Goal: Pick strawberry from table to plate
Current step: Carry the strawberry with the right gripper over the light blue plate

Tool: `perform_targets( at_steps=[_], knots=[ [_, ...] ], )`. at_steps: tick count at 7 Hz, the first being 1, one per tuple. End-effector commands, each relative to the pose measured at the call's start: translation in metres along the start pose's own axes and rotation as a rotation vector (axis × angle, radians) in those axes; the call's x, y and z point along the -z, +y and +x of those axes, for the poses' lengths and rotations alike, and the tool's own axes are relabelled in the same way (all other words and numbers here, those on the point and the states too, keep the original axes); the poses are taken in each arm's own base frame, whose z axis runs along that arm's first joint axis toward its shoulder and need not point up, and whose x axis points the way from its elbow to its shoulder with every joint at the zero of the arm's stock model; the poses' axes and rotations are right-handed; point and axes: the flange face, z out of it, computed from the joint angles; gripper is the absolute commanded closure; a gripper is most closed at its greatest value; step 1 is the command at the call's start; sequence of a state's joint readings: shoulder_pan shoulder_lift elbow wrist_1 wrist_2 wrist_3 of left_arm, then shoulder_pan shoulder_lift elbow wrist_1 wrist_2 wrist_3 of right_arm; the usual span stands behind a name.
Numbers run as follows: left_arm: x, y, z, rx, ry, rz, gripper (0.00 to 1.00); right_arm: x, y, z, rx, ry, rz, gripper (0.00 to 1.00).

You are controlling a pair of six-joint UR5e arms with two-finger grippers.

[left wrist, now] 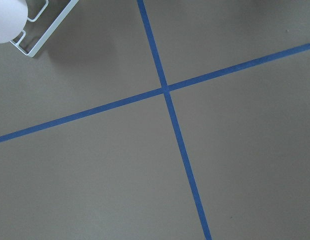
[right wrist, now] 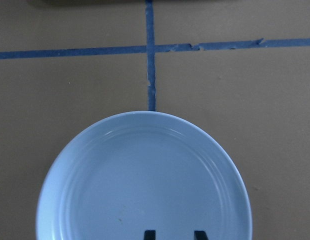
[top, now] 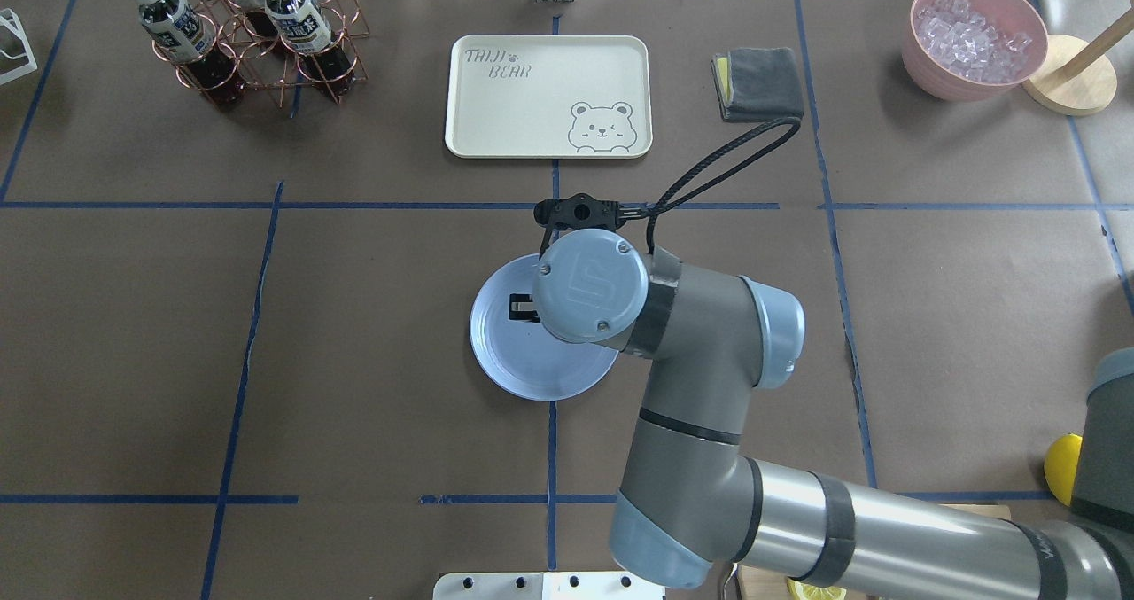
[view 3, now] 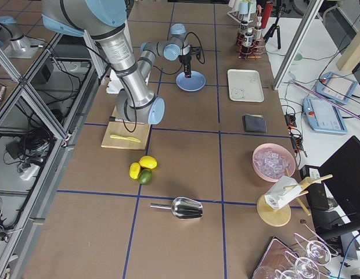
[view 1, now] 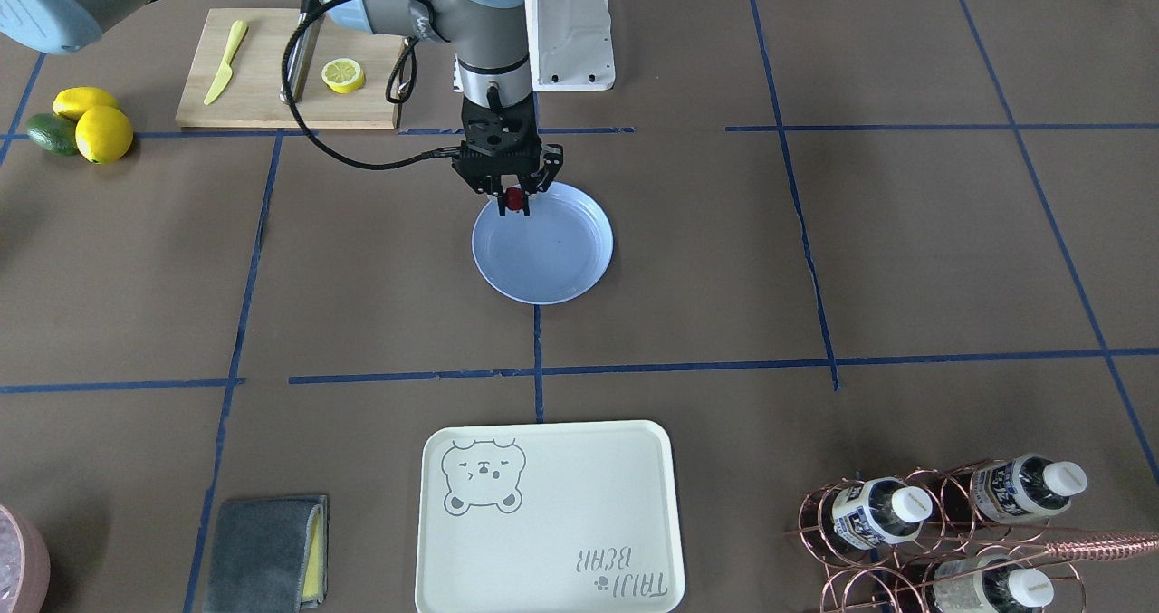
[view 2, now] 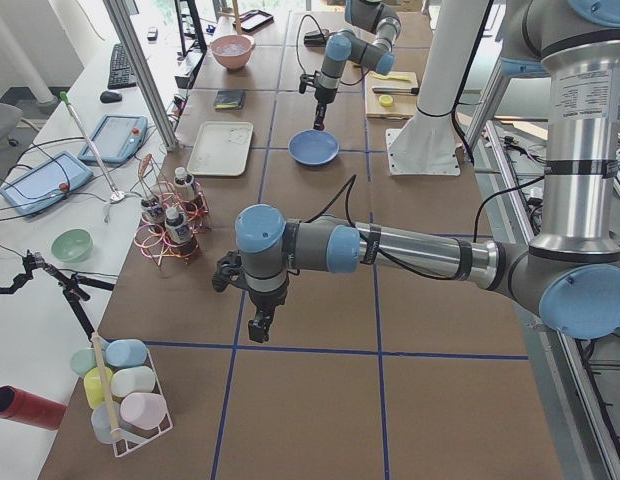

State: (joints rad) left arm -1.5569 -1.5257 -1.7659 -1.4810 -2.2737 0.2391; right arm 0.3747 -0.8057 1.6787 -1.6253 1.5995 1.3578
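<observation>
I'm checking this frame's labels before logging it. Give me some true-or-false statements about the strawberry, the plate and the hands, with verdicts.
1. The right hand grips the strawberry. True.
2. The plate sits on the cream tray. False: it sits on the table, apart from the tray.
3. The right hand is over the plate. True.
4. A lemon half lies on the plate. False: the lemon half lies on the cutting board.
5. The left hand is beside the plate. False: the left hand hangs over the table, far from the plate.
</observation>
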Motion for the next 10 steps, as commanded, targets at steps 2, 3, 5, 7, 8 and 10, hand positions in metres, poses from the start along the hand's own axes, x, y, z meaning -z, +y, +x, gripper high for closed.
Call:
perform_targets(
  at_steps=[2, 3, 5, 7, 8, 10],
  knots=[
    [-0.001, 0.002, 0.000, 0.004, 0.000, -0.003, 0.00, -0.042, 0.004, -0.025, -0.023, 0.032, 0.084, 1.00],
    [-0.001, 0.003, -0.001, 0.005, 0.001, -0.004, 0.00, -0.052, 0.006, -0.023, -0.018, 0.052, 0.108, 1.00],
    [-0.001, 0.003, -0.001, 0.003, 0.001, -0.004, 0.00, -0.052, 0.009, -0.025, -0.011, 0.054, 0.131, 1.00],
    [-0.001, 0.003, -0.001, 0.003, 0.002, -0.003, 0.00, -0.063, 0.010, -0.022, -0.004, 0.074, 0.127, 0.56],
    [-0.001, 0.003, -0.001, 0.003, 0.001, -0.004, 0.00, -0.064, 0.010, -0.023, -0.001, 0.051, 0.135, 0.05],
    [-0.001, 0.003, 0.000, 0.005, 0.002, -0.003, 0.00, -0.047, 0.007, -0.028, 0.003, 0.011, 0.135, 0.01]
  ],
)
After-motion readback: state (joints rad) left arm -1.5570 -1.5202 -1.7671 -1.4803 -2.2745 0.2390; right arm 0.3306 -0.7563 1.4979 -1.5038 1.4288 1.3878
